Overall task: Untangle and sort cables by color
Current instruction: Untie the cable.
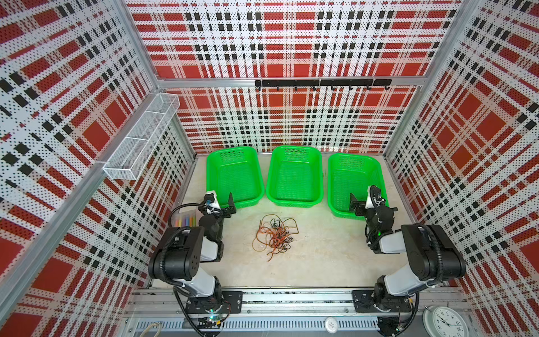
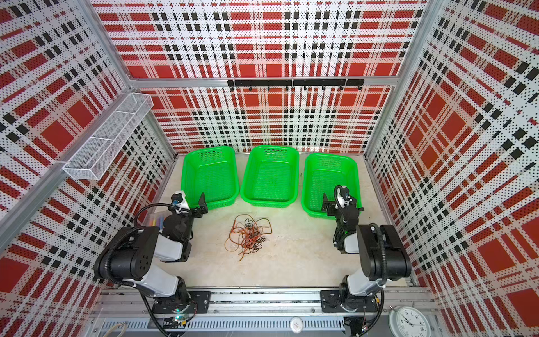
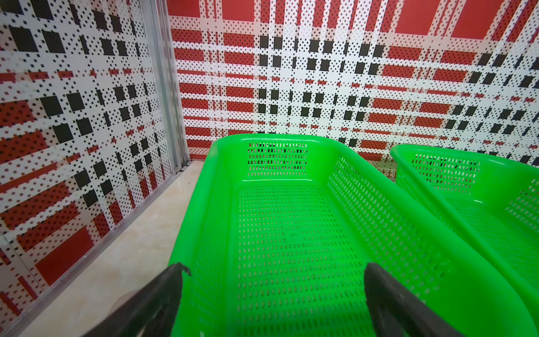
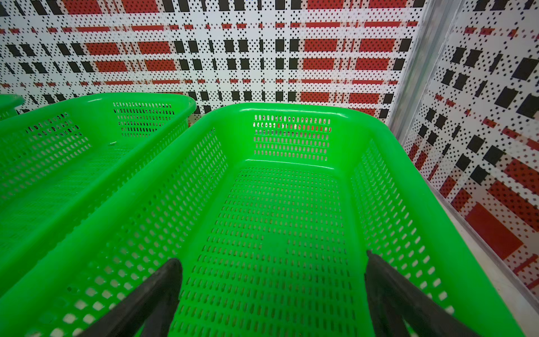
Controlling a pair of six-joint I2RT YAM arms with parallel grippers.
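Cables [image 1: 276,237] too tangled to count; the clock [image 1: 447,321] is cut off.

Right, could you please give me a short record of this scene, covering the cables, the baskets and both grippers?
cables: one tangled pile, orange, reddish-brown and black, on the table before the middle basket
baskets: left basket, middle basket, right basket, all green, all empty
left gripper: open, empty, at the left basket's near end
right gripper: open, empty, at the right basket's near end
sorting: not yet begun
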